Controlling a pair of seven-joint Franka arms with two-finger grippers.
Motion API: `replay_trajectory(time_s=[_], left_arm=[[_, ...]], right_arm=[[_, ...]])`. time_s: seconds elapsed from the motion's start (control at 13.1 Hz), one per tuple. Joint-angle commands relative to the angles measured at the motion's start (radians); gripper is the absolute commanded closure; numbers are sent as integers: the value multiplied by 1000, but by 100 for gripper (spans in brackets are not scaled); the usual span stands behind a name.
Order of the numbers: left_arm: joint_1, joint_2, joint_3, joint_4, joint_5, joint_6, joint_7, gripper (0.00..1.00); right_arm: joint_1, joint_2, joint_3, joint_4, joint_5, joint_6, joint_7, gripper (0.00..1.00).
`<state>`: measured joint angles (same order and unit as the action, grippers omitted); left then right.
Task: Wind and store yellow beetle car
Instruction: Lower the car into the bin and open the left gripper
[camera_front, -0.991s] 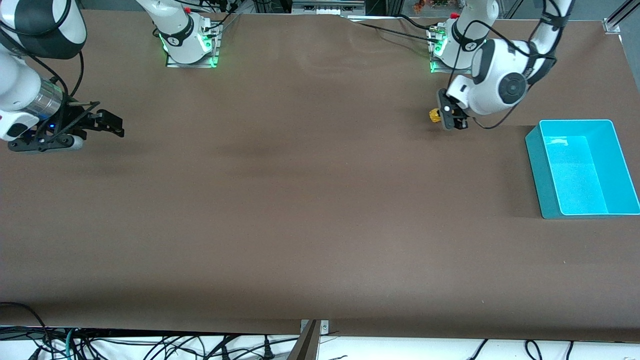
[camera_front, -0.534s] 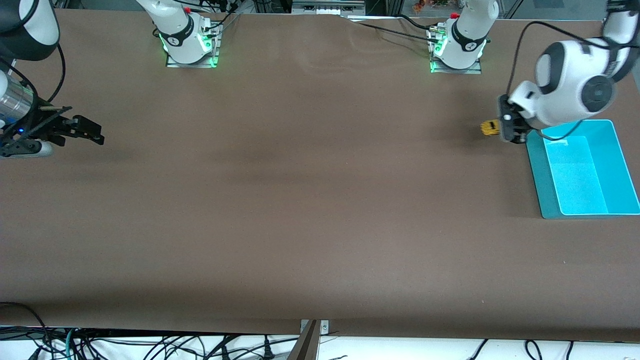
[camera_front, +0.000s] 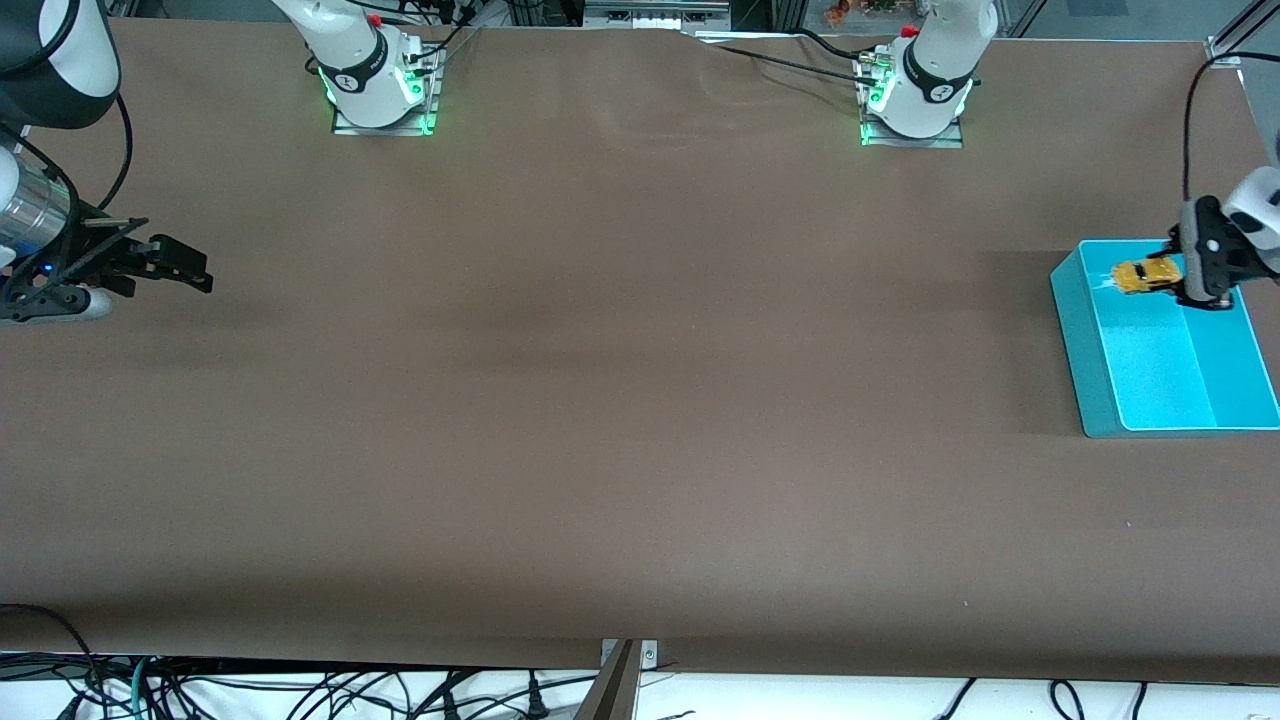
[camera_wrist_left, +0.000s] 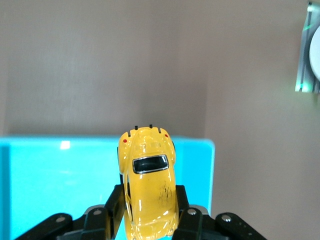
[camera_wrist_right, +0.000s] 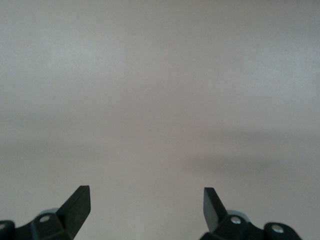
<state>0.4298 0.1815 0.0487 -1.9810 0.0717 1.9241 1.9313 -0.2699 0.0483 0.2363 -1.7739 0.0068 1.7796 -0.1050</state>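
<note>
Fingers (camera_wrist_left: 116, 202) of the left gripper (camera_front: 1196, 272) clamped tight on the yellow beetle car (camera_wrist_left: 149, 181), one black pad pressed against each flank of the rounded body, roof and dark window facing up between them. Sticks out forward past the fingertips, so that most of the body shows ahead of the grip. Held in the air over the turquoise bin (camera_front: 1075, 330), above the end of it that lies farther from the front camera, at the left arm's end of the bench (camera_front: 620, 380). Judged to be the storing step, with the car already carried over the opening. Best done by lowering toward the bin floor before letting go, keeping the car level so it lands on its wheels rather than tumbling. Better also to shift a little toward the bin's middle, since in the left wrist view the car's protruding end reaches about to the bin's rim. Only a small parting of the fingers should be needed to release so small a toy. Right gripper (camera_front: 135, 268) waiting over bare bench at the right arm's end, well apart from the car, its fingers (camera_wrist_right: 80, 202) spread wide and holding nothing.
</note>
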Motion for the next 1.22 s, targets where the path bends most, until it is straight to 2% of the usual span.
replay_trajectory(time_s=[0.0, 0.3, 0.46, 0.84, 1.07, 1.14], left_arm=[[52, 177, -6, 181, 11, -28, 58, 91], [55, 292, -6, 295, 14, -1, 58, 90], [66, 323, -4, 286, 17, 93, 61, 89], [66, 426, 19, 278, 5, 196, 86, 89], [63, 447, 19, 239, 2, 252, 83, 87], [63, 455, 19, 229, 0, 269, 81, 83]], right_arm=[[6, 12, 5, 33, -1, -11, 1, 0], [37, 15, 5, 34, -5, -6, 1, 0], [40, 24, 5, 50, -5, -6, -1, 0], [37, 35, 1, 56, -4, -3, 2, 0], [37, 35, 0, 56, -22, 6, 31, 0], [37, 33, 1, 56, -40, 1, 42, 0]])
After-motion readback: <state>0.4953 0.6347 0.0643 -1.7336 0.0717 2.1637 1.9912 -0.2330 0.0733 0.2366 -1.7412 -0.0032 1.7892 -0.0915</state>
